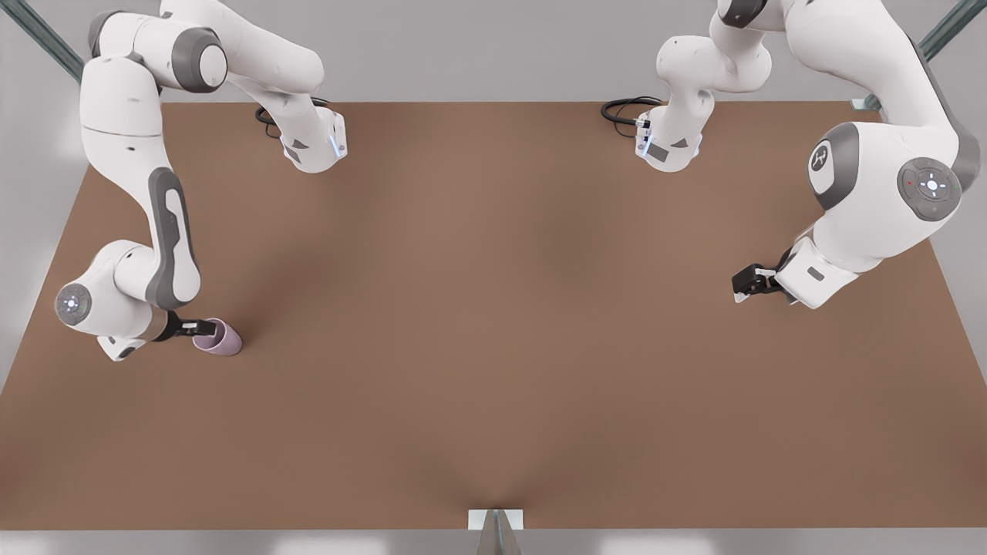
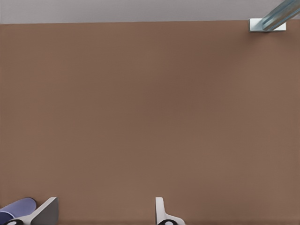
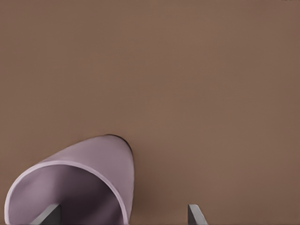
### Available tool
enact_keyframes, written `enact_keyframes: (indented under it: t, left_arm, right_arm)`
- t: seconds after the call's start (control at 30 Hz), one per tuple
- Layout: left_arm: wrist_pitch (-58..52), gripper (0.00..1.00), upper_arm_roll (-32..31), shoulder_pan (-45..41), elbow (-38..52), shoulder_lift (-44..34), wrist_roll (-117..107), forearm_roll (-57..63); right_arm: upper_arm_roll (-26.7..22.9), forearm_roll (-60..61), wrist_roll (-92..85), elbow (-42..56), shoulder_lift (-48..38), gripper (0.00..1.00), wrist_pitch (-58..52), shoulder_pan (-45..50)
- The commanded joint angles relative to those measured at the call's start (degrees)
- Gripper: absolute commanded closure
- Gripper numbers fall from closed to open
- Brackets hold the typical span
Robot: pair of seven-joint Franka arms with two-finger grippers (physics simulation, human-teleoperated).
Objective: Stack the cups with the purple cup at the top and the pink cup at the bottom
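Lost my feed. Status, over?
Right end effector open, straddling pink cup wall. Left end effector open, purple cup beside it. No obstruction seen.

Front cam sits high over the bench [image 1: 493, 347], looking nearly straight down w/ both arms in shot. Right wrist cam is low and close, facing along the bench across the pink cup [image 3: 79, 183], which also shows at the front view's left [image 1: 218, 338]. Left wrist cam looks across bare bench to its far edge, purple cup [image 2: 16, 209] at the corner.
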Motion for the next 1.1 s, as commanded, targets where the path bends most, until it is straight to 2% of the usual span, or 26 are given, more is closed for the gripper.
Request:
enact_keyframes:
  t: [0.0,0.3,0.37,0.43,0.53,0.67,0.7,0.97,1.07]
  left_arm:
    - [-0.1,0.00,0.0,0.0,0.0,-0.2,-0.5,0.0]
    - [-0.7,0.00,0.0,0.0,0.1,-0.1,-0.2,0.0]
    - [-0.7,0.00,0.0,0.0,0.1,-0.1,-0.1,0.0]
    - [-0.7,0.00,0.0,0.0,0.1,-0.1,0.0,0.0]
    - [-0.7,0.00,0.1,0.0,0.1,-0.1,0.2,0.0]
    - [-0.9,0.00,0.1,0.0,0.1,-0.3,0.1,0.0]
    - [-0.9,0.00,0.1,0.0,0.3,-0.3,0.1,0.2]
    - [-0.9,0.00,0.1,0.0,0.4,-0.5,0.1,0.5]
    - [-0.9,0.00,0.1,0.0,0.4,-0.5,0.0,0.5]
  right_arm:
    - [0.0,0.1,-3.1,0.0,0.2,0.00,1.6,0.0]
    - [0.0,0.1,-3.2,0.1,2.5,0.02,3.5,-0.5]
    - [0.0,0.1,-3.1,0.1,2.5,0.37,3.5,-0.5]
    - [0.0,0.1,-3.0,0.1,2.5,0.51,3.5,-0.4]
    - [-0.8,0.3,-2.7,0.1,2.4,0.65,3.2,0.0]
    - [-1.0,0.6,-2.6,0.2,2.0,0.73,2.6,0.3]
    - [-1.0,0.6,-2.6,0.2,1.9,0.78,2.6,0.3]
    - [-1.0,1.6,-3.2,0.5,-1.3,0.79,1.2,0.5]
    - [-1.0,1.6,-3.7,0.6,-3.3,0.79,0.1,3.6]
